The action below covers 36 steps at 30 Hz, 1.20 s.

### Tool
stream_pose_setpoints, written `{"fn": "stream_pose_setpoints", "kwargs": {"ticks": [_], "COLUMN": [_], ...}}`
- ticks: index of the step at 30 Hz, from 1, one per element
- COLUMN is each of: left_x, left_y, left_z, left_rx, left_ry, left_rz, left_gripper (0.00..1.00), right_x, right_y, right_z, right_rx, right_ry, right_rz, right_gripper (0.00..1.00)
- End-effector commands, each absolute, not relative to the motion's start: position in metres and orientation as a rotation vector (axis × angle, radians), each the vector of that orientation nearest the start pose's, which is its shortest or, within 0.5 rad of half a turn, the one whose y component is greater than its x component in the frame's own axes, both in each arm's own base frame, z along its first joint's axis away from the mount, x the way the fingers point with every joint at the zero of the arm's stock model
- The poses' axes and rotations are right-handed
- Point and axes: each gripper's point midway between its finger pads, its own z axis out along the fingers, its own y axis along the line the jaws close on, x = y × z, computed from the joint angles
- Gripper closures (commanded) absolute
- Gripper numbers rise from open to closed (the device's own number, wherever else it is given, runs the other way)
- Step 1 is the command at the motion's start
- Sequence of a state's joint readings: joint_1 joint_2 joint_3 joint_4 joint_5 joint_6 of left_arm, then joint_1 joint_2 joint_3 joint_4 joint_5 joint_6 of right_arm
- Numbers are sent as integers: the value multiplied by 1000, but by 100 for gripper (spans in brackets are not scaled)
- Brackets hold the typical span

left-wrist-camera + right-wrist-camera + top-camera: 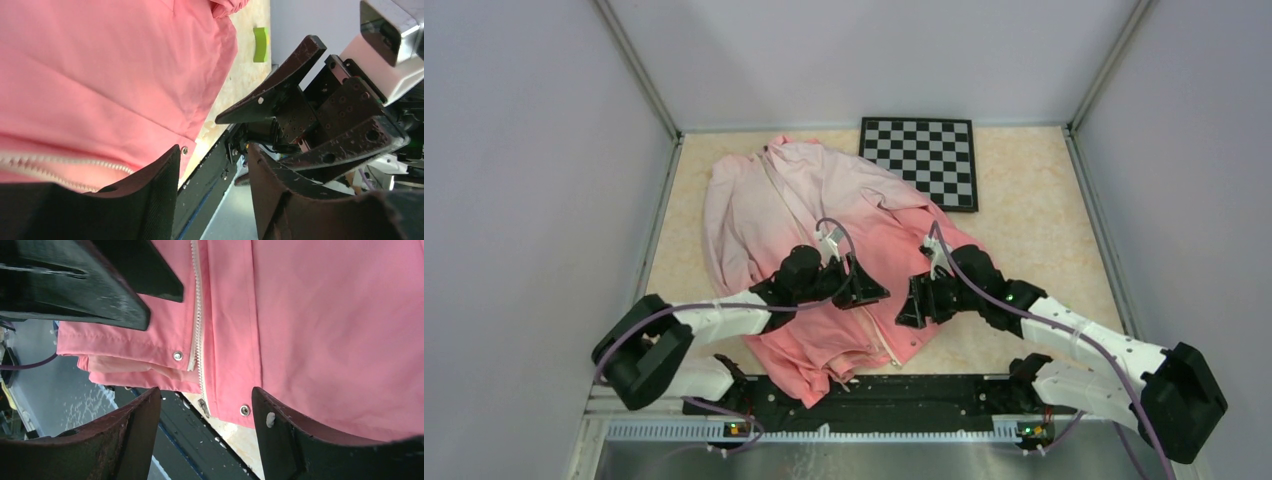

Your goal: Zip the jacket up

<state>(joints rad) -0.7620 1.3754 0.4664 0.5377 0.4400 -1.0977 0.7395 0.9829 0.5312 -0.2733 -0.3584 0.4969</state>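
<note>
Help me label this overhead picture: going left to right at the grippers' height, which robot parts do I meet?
Left arm's white forearm link → black left gripper → black right gripper → right arm's white forearm link.

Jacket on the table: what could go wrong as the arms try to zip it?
At the hem, one front edge ends short of the slider, so it may not seat in it. The left gripper and right gripper hang open close together above the zipper and could bump. The jacket is wrinkled and part of its hem spills past the table edge, so a pull might drag it.
</note>
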Motion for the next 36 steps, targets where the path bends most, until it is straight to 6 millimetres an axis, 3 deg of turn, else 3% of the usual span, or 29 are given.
{"fn": "stream_pose_setpoints", "kwargs": {"ticks": [1,5,10,24,29,32,36], "left_x": [184,174,159,161,168,170,173], "left_y": [-300,-286,-292,-313,-323,-324,-323], "left_z": [109,89,68,38,40,40,44], "left_rx": [-175,-476,-732,-786,-750,-736,-710], "left_ry": [2401,2535,2687,2776,2761,2753,2739], "left_rz": [-1357,-1299,-1311,-1184,-1191,-1183,-1169], "left_gripper": [40,39,44,49,55,65,61], "right_x": [154,158,162,159,159,159,159], "right_y": [246,247,246,239,238,238,237], "right_z": [109,111,109,110,109,107,105], "right_rx": [-529,-519,-492,-453,-459,-465,-466], "right_ry": [2352,2347,2369,2373,2380,2383,2389], "right_rz": [990,978,948,937,923,918,912], "right_gripper": [34,35,37,38,38,38,38]}}
